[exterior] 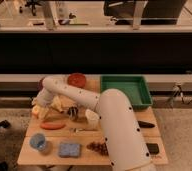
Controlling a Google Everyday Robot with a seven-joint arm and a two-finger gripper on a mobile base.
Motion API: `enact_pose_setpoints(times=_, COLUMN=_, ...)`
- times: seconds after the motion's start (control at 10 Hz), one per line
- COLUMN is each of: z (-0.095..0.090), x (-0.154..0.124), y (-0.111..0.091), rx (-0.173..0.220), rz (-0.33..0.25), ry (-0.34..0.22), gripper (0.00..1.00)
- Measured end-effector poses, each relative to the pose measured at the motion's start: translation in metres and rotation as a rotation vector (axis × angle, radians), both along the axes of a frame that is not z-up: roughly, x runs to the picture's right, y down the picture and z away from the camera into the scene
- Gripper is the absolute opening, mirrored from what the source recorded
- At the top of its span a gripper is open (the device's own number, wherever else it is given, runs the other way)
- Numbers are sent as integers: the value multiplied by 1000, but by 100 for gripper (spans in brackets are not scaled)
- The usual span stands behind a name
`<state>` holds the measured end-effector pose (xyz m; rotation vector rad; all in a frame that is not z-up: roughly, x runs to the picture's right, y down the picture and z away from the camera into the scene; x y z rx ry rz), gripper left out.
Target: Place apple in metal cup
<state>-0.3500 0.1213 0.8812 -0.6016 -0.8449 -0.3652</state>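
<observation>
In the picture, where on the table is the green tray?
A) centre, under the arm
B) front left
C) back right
C: the green tray sits at the back right, far from the gripper, which is at the left, behind the carrot.

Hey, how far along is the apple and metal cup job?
Nothing is done yet: the apple lies near the table's left edge, apart from the metal cup. In hand: the gripper is low beside the apple. Left: lifting it, carrying it over, dropping it in.
</observation>
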Motion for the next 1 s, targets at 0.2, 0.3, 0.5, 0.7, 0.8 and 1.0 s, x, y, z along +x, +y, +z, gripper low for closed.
enact_pose_setpoints(times=0.2, z=1, x=4, y=1, rx=2, rz=4, ry=-2, gripper=38)
enact_pose_setpoints(times=0.3, z=-1, x=4, y=3, rx=5, rz=3, ry=-7, gripper=38)
enact_pose_setpoints(times=0.5, z=-6, x=11, y=2, rx=16, rz=5, ry=-12, gripper=30)
enact_pose_setpoints(times=0.7, z=-26, x=25, y=-5, rx=40, rz=4, ry=-14, gripper=16)
enact_pose_setpoints(times=0.8, z=-46, x=39, y=-7, rx=61, rz=1, ry=-12, gripper=13)
enact_pose_setpoints(times=1.0, z=-83, x=78, y=-9, rx=106, rz=21, ry=-9, gripper=13)
